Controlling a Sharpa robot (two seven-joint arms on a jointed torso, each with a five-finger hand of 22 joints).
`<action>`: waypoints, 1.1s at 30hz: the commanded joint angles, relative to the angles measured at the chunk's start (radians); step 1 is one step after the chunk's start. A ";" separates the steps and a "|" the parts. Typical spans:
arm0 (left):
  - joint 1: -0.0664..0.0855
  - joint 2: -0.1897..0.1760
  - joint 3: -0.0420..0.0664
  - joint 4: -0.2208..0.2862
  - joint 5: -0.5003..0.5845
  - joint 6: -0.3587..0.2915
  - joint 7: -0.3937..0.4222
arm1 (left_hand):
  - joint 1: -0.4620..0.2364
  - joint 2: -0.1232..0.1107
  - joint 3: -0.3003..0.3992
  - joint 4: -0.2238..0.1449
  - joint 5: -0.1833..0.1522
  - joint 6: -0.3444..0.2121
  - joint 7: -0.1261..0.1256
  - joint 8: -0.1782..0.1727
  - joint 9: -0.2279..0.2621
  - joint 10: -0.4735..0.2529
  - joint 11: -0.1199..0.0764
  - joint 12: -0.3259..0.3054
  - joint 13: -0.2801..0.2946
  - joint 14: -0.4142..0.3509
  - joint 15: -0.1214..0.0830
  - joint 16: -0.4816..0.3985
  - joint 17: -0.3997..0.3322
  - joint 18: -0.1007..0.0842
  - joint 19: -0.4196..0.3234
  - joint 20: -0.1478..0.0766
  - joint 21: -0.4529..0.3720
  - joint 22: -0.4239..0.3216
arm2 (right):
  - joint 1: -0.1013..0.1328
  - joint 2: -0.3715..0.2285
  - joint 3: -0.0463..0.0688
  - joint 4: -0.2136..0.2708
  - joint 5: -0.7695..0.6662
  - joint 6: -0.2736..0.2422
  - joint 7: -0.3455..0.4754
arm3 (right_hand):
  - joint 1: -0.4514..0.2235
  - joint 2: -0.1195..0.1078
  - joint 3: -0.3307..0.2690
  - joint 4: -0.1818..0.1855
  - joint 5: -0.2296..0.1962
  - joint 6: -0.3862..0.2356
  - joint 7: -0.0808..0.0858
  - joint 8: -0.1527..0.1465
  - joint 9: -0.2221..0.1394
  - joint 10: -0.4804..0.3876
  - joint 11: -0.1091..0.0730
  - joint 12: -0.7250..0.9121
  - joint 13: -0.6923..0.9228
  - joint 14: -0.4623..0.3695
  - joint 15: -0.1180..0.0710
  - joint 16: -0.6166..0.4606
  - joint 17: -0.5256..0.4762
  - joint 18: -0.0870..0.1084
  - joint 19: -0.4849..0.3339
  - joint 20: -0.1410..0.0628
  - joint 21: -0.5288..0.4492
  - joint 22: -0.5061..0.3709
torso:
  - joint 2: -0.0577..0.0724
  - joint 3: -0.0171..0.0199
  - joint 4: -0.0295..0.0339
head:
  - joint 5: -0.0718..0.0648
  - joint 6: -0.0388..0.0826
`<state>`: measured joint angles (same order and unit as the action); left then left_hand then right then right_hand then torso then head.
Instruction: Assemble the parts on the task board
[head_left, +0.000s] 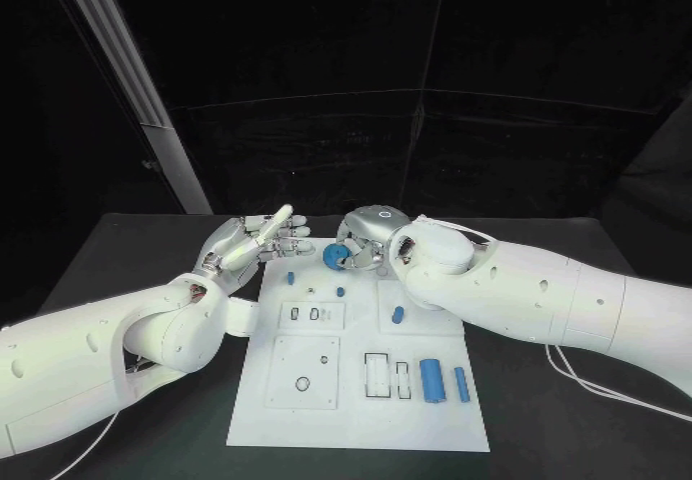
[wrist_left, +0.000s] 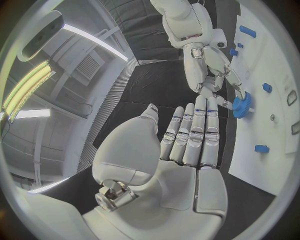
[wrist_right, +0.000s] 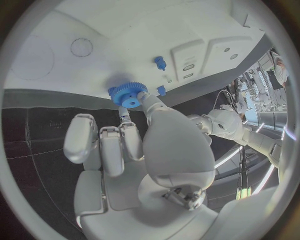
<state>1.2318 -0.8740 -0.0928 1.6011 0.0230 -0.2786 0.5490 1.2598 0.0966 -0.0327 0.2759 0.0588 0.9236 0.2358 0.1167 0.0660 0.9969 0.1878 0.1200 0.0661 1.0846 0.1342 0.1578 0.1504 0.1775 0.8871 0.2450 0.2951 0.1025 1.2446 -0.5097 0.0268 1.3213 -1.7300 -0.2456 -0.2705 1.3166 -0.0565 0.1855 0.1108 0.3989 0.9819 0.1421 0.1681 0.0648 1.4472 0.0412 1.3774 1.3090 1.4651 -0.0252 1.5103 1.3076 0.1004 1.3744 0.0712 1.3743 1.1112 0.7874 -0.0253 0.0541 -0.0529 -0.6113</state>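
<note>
Blue gear (head_left: 335, 258) pinched by right hand (head_left: 369, 238); left hand (head_left: 257, 243) flat, empty.

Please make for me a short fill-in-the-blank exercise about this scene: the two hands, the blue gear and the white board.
1. The blue gear is held by the robot's ____ hand.
2. The left hand holds nothing; its fingers are stretched out ____.
3. The gear is held at the ____ end of the task board, away from the robot.
4. The colour of the table under the board is ____.

Missing words: right; straight; far; black
</note>
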 joint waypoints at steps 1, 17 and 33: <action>0.002 0.002 0.001 0.000 -0.005 0.015 0.002 | 0.009 0.004 0.000 -0.008 0.005 -0.003 0.011 -0.003 0.000 -0.002 0.001 -0.006 -0.001 0.001 0.004 -0.004 0.001 0.006 0.006 0.003 -0.006 -0.001 | 0.001 0.010 -0.001 -0.007 -0.013 0.045 -0.011 | -0.011 0.000 0.008 -0.001 -0.009 0.022 -0.013 0.002 0.001 0.007 0.000 0.002 0.060 0.075 -0.008 0.001 0.107 -0.015 0.006 0.001 0.005 0.001 | -0.001 0.0001 -0.0020 | 0.004 -0.004; 0.002 0.005 0.001 -0.002 -0.005 0.015 0.001 | 0.009 0.004 0.000 -0.008 0.005 -0.003 0.011 -0.003 0.000 -0.002 0.001 -0.006 -0.001 0.001 0.004 -0.004 0.001 0.006 0.006 0.003 -0.006 -0.001 | -0.002 0.036 -0.005 -0.022 -0.027 0.075 -0.015 | -0.062 -0.048 -0.003 0.024 -0.166 -0.023 0.001 -0.041 0.001 -0.003 0.014 -0.017 0.048 0.074 0.004 -0.002 0.103 -0.014 0.003 0.012 0.004 -0.001 | -0.001 0.0000 -0.0025 | 0.009 -0.017; 0.003 0.005 0.001 -0.002 -0.005 0.014 0.000 | 0.009 0.004 0.000 -0.008 0.005 -0.003 0.011 -0.003 0.000 -0.002 0.001 -0.006 -0.001 0.001 0.004 -0.004 0.001 0.006 0.006 0.003 -0.006 -0.001 | -0.003 0.039 -0.006 -0.028 -0.024 0.085 -0.016 | -0.100 -0.076 -0.098 0.146 -0.238 -0.084 0.023 -0.086 0.003 -0.016 0.035 -0.034 0.039 0.074 0.022 -0.001 0.109 -0.013 -0.002 0.030 0.002 -0.005 | -0.002 0.0006 -0.0031 | 0.009 -0.018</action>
<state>1.2326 -0.8695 -0.0927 1.5984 0.0230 -0.2774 0.5475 1.2598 0.0966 -0.0327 0.2758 0.0588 0.9236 0.2357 0.1167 0.0660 0.9970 0.1877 0.1200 0.0661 1.0846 0.1342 0.1578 0.1500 0.1774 0.8870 0.2450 0.2951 0.1030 1.2400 -0.4693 0.0208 1.2921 -1.7490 -0.1712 -0.2869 1.2237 -0.1391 0.0898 0.2545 0.1577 0.9050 0.1671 0.0862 0.0669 1.4327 0.0700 1.3463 1.3090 1.4650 -0.0105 1.5103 1.3075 0.1007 1.3742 0.0931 1.3743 1.1074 0.7857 -0.0250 0.0513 -0.0440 -0.6302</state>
